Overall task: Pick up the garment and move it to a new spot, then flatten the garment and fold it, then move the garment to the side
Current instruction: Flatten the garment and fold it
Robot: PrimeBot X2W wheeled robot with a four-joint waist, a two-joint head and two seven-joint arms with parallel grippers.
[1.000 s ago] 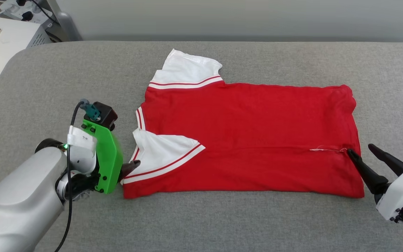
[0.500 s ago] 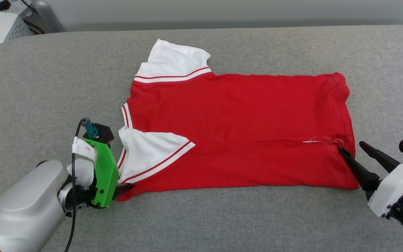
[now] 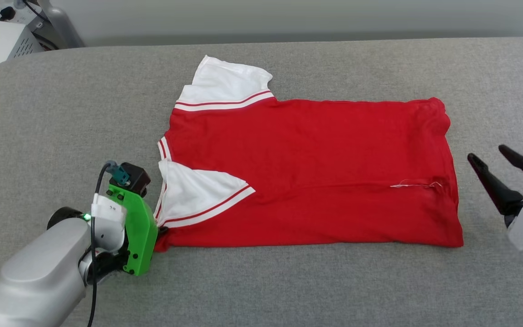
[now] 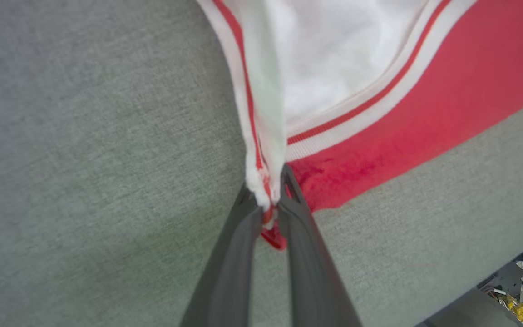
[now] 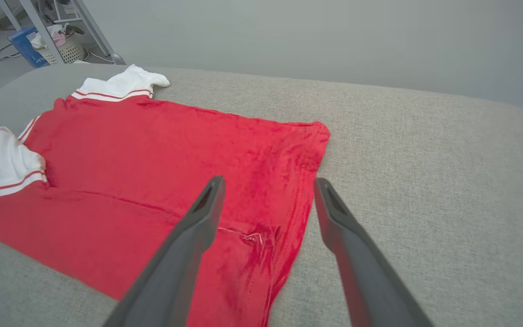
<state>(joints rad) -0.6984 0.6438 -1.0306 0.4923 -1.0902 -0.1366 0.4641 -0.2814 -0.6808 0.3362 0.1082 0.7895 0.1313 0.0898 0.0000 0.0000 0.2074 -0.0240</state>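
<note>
From the left wrist you can see what the head view hides: the left gripper (image 4: 270, 204) pinches the near shoulder corner of the shirt (image 3: 307, 172), with striped trim and red cloth squeezed between its jaws. The right gripper (image 3: 486, 152) hovers just off the hem end, jaws apart and holding nothing. One shirt lies flat on the grey pad (image 3: 288, 286), with two white sleeves (image 3: 225, 84) showing. Beyond is a pale wall (image 3: 288, 18), and on the floor stand one basket (image 5: 64, 45) and one blue box (image 5: 27, 45).

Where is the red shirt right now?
Head view: the shirt lies flat on the grey pad, near-left corner pinched by the left hand, open right hand just beyond its right edge.
</note>
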